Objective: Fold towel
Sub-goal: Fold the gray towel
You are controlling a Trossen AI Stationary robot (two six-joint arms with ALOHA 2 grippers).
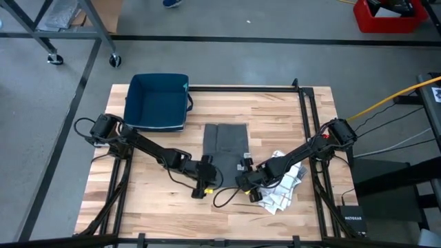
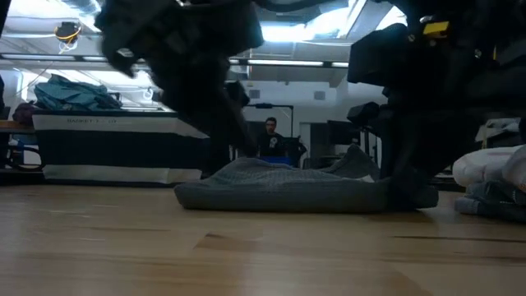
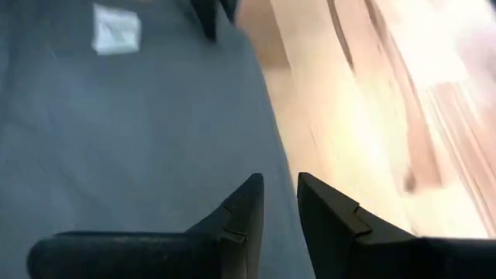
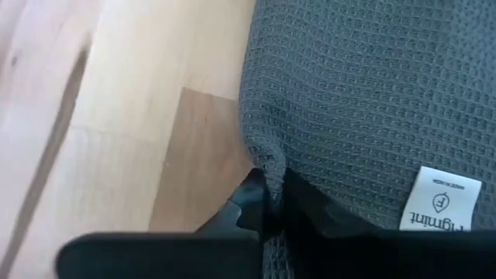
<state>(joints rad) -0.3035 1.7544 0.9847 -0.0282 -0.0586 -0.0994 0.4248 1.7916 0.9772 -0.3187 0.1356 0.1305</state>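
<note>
A grey waffle-weave towel [image 1: 225,140] lies as a folded rectangle on the middle of the wooden table, near edge toward the arms. In the low view the towel [image 2: 288,191] rests on the table and rises in a small peak at each end. My left gripper [image 1: 207,167] is at its near left corner and my right gripper [image 1: 244,167] at its near right corner. Only the right is shut on cloth. A white label [image 4: 442,203] shows near the right gripper. My left gripper [image 3: 280,190] is above the towel's side edge [image 3: 273,155], its two fingertips slightly apart and empty, near the near left corner. It slants down from the near side. The rest of the towel lies flat. My right gripper [image 4: 270,190] pinches the towel's near right corner [image 4: 267,164] between its fingertips. The cloth puckers into a small ridge at the pinch. It slants down from the near side, and the towel beyond lies on the table.
A dark blue bin [image 1: 158,102] stands at the table's far left. A crumpled white printed cloth [image 1: 282,187] lies right of my right gripper. A black frame rail [image 1: 306,117] runs along the far and right sides. Bare wood [image 1: 158,200] lies near.
</note>
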